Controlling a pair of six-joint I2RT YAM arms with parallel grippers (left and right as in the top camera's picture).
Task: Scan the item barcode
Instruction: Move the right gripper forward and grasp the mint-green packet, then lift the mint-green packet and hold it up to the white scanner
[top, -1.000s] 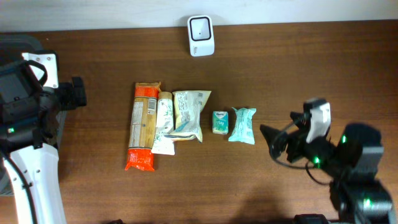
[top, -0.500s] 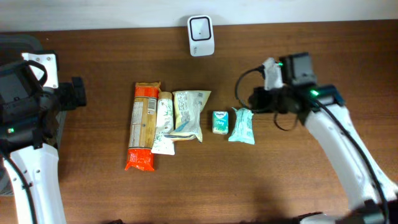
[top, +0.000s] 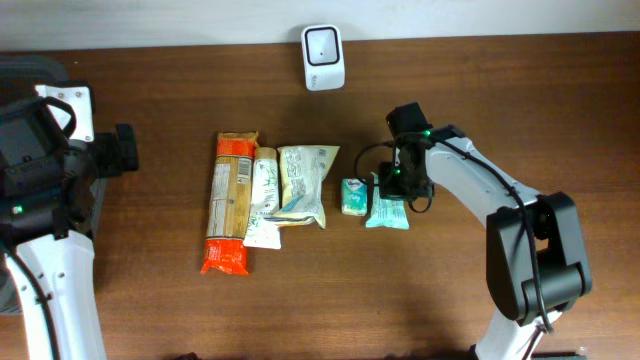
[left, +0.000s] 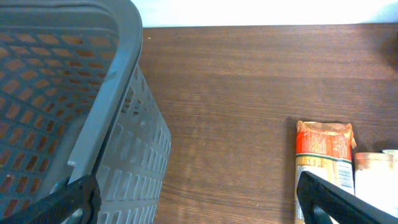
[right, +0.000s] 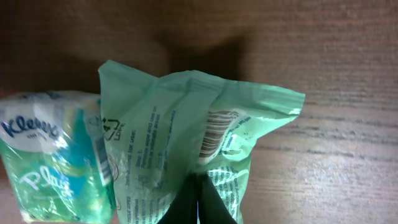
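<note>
1. Overhead view shows the change: a second ago the right gripper (top: 398, 190) hung back at the near right of the brown wooden table (top: 500, 100), well apart from the goods. Now it is down on the middle of the mint-green plastic tissue pack (top: 388, 210).
2. Its fingers were spread then and are pressed together now. In the right wrist view the wrapper's creases run in toward the dark fingertips (right: 188, 205), so I judge that they pinch a fold of the film.
3. The pack lies on the table at the right end of the row of goods, just right of the small Kleenex-printed tissue packet (top: 353, 196). Whether the two touch I cannot tell.
4. The black-striped printed barcode (right: 214, 134) faces up just beyond the fingertips, uncovered.
5. For the task this means the grasp looks made — lifting the pack and carrying it to the white box-shaped barcode scanner (top: 323, 44) at the far edge is not yet done. A pinch on thin film may let the pack swing or twist, so the stripes may need turning toward the scanner's window.
6. The left gripper (left: 196, 199) has not stirred: it is spread wide and empty at the far left, beside the grey plastic mesh basket (left: 93, 93).
</note>
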